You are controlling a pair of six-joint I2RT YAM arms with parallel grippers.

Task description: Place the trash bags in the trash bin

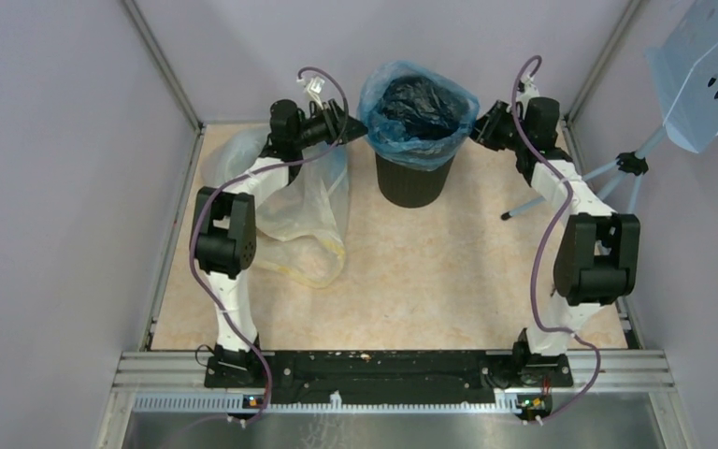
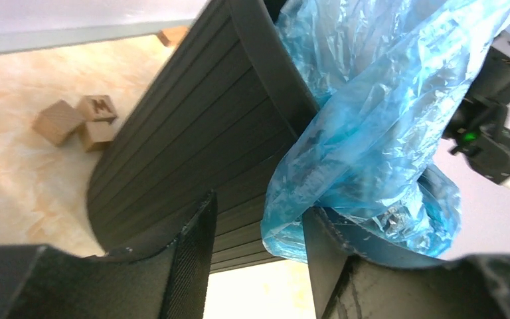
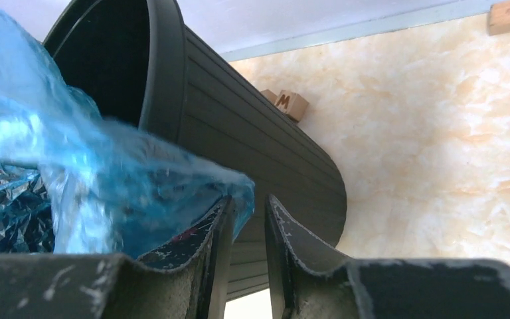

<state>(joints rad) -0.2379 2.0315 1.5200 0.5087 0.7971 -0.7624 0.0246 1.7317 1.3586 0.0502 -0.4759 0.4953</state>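
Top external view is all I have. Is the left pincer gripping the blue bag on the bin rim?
Observer: No. On the left wrist camera the left pincer stands open, and the blue bag only hangs against one finger.
Operator: And the other arm?
Observer: Its wrist camera shows the right pincer parted by a narrow gap with nothing between the fingers. The bag lies over the outside of one finger.
Operator: Anything hidden on the far side?
Observer: Small wooden blocks sit beyond the trash bin, one marked M.
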